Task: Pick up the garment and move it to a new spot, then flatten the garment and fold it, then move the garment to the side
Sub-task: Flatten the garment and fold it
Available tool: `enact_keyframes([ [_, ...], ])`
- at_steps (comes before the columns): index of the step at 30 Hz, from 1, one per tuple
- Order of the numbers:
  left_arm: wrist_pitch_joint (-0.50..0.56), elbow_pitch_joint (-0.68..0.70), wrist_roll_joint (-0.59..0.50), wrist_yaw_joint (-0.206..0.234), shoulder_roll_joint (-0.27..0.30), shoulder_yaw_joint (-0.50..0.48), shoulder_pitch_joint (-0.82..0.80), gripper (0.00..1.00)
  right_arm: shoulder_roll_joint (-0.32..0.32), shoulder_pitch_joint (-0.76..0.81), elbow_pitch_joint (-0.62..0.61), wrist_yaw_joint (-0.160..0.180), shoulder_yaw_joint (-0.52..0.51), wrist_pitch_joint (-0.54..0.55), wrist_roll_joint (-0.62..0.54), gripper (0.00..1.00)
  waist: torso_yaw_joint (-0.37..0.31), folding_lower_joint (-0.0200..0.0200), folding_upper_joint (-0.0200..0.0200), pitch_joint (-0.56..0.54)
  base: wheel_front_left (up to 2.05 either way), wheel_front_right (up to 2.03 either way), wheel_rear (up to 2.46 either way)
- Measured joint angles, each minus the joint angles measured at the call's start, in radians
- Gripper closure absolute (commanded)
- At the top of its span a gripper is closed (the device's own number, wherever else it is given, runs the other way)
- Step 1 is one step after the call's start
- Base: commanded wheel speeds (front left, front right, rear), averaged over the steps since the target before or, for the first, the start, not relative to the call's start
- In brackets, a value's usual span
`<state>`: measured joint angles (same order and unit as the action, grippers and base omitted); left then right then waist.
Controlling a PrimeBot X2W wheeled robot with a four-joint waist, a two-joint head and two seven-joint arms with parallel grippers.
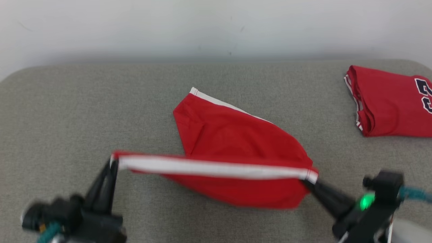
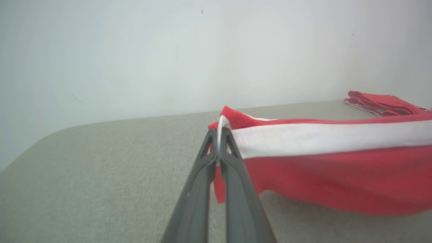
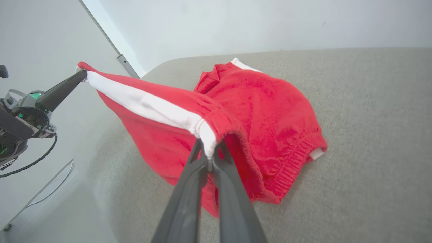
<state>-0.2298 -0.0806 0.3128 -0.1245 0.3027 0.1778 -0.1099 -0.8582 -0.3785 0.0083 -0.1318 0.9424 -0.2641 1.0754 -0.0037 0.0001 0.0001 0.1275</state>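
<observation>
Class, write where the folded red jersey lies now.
In the head view, the folded red jersey lies far right on the grey table, apart from the red shorts at the centre.

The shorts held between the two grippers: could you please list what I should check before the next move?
1. Left gripper shut on one end of the white stripe of the shorts: ok.
2. Right gripper shut on the other end: ok.
3. Stripe pulled nearly straight between them: ok.
4. Shorts lying flat: not ok, far part bunched on the table.
5. Folded shirt apart from the shorts: ok.
</observation>
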Motion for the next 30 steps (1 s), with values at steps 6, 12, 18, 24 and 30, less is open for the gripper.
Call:
enact_keyframes([
  [6, 0.100, 0.037, 0.077, -0.005, 0.126, 0.098, -0.321, 1.00, -0.035, -0.247, -0.011, 0.000, -0.044, 0.037, 0.045, 1.00, -0.008, 0.0001, 0.0000, 0.057, 0.00, 0.00, 0.00],
  [12, 0.157, -0.030, 0.197, -0.005, 0.202, 0.206, -0.688, 1.00, -0.049, -0.530, 0.010, 0.000, -0.068, 0.108, 0.078, 1.00, -0.010, 0.0001, 0.0001, 0.142, 0.00, 0.00, 0.00],
  [18, 0.160, -0.148, 0.268, -0.007, 0.222, 0.292, -0.932, 1.00, -0.038, -0.769, 0.059, 0.000, -0.059, 0.183, 0.102, 1.00, -0.009, 0.0003, 0.0001, 0.216, 0.00, 0.00, 0.00],
  [24, 0.142, -0.308, 0.367, -0.007, 0.225, 0.352, -1.172, 1.00, 0.006, -1.056, 0.171, 0.000, -0.035, 0.271, 0.120, 1.00, -0.008, 0.0003, 0.0002, 0.294, 0.00, 0.00, 0.00],
  [30, 0.115, -0.418, 0.422, -0.007, 0.213, 0.423, -1.389, 1.00, 0.055, -1.313, 0.305, 0.000, 0.047, 0.355, 0.087, 1.00, -0.005, 0.0002, 0.0002, 0.362, 0.00, 0.00, 0.00],
])
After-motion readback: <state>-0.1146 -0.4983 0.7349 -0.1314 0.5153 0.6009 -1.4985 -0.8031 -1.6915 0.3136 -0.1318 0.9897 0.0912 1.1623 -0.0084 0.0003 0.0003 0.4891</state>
